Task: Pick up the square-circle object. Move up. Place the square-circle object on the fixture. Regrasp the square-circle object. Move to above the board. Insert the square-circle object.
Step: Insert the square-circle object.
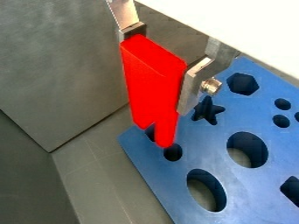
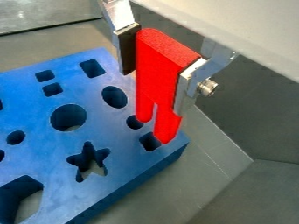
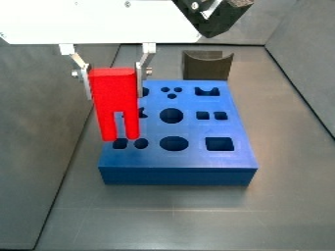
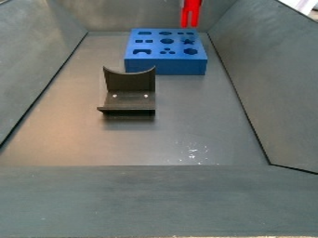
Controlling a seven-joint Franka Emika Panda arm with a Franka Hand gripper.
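Two silver fingers of the gripper clamped on the upper part of the red block, jaws narrowed to the block's width. Held upright, prongs down, at the near corner of the blue board, tips still hovering above a small round hole and its neighbour in both wrist views. Gripper poised directly above that corner, away from the dark fixture, which stands empty and well apart on the floor.

Judged stiff and light, likely hard plastic: no flex visible in the prongs, no sag in the grip. Smooth flat faces, so possibly a little slippery; narrow sides near the top offering the best hold, as taken now. Prongs thin beside the slot, probably the weak spot if jammed off-line against the board's rim.

Hard to make out: how high the tips hover, though the holes show below them in a side view. Cut off in a side view: most of the block, only a red strip showing at the frame's edge, gripper out of sight. Far finger's pad mostly hidden behind the block.
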